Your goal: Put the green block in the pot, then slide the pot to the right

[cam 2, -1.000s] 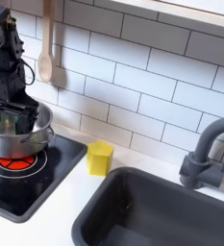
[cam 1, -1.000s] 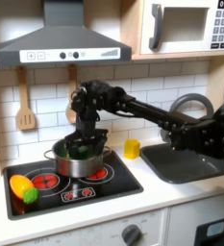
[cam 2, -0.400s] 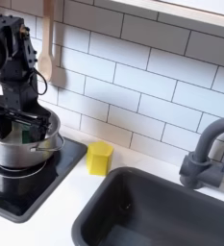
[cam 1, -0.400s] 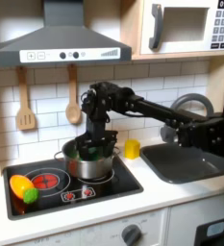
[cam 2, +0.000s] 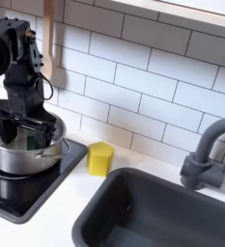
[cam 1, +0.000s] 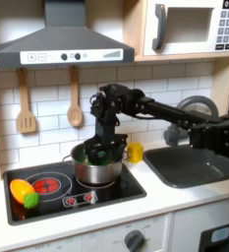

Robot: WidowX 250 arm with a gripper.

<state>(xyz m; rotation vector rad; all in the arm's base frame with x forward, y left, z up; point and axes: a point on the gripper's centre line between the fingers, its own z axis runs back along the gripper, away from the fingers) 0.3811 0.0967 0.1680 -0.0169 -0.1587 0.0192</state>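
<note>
Green block (cam 1: 93, 154) lies inside the pot (cam 1: 96, 171), centre of the first exterior view, seen as a green patch below the rim. Gripper (cam 1: 103, 148) reaches down into the pot's mouth — its jaws are spread, not pinching anything. In the second exterior view the pot (cam 2: 17, 157) sits at left centre on the stove (cam 2: 13, 198), gripper (cam 2: 25, 133) at its rim. Yellow block (cam 2: 101, 158) stands just beside the stove — the first exterior view adds a wooden spoon (cam 1: 75, 103) at upper left.
</note>
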